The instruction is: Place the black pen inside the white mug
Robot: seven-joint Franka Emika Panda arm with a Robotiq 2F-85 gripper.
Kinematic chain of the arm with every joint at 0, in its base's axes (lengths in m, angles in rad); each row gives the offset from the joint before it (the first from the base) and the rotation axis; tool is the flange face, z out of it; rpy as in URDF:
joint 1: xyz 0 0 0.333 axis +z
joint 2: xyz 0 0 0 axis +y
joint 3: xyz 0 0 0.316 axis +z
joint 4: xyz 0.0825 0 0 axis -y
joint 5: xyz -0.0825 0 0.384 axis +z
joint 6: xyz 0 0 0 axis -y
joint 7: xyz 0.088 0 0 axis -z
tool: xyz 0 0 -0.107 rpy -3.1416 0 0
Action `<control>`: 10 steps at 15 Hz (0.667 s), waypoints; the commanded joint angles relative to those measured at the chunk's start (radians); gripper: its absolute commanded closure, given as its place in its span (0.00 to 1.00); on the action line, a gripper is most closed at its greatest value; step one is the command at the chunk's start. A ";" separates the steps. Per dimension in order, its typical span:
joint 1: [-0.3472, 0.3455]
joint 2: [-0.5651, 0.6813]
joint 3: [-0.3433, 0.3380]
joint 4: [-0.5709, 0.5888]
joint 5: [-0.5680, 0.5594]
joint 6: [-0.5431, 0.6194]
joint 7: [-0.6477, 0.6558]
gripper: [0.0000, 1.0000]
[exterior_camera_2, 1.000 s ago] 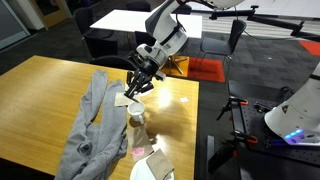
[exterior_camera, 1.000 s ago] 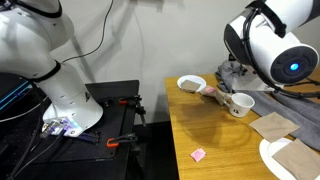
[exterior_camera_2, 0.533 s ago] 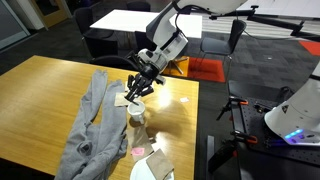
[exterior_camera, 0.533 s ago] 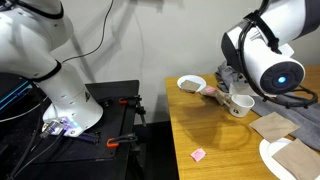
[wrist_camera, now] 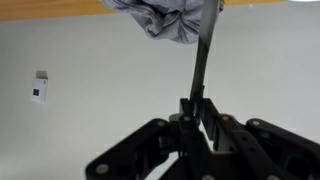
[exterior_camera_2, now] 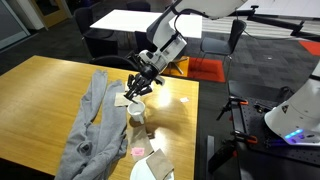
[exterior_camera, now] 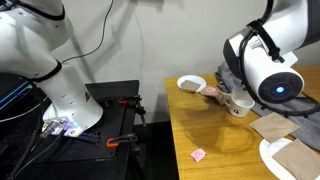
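Note:
In the wrist view my gripper (wrist_camera: 197, 108) is shut on the black pen (wrist_camera: 203, 60), a thin dark stick that sticks out past the fingertips toward the grey cloth (wrist_camera: 165, 18). In an exterior view the gripper (exterior_camera_2: 139, 90) hangs tilted just above the white mug (exterior_camera_2: 137, 114). The mug (exterior_camera: 240, 104) also shows in the exterior view from the base side, where the arm's big joint (exterior_camera: 268, 75) hides most of the gripper. The pen is too thin to make out in both exterior views. The mug is out of the wrist view.
A flat white plate lies near the mug. A grey cloth (exterior_camera_2: 92, 125) lies along the wooden table (exterior_camera_2: 40, 95). A pink scrap (exterior_camera: 198, 154), brown napkins (exterior_camera: 272, 124) and a white plate (exterior_camera: 272, 158) lie nearer the front.
The arm's big joint has sunk and shifted a little toward the mug. The gripper has stayed almost in place above the mug, still shut on the pen.

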 commanded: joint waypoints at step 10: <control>0.012 0.118 -0.031 0.081 0.042 -0.018 0.004 0.96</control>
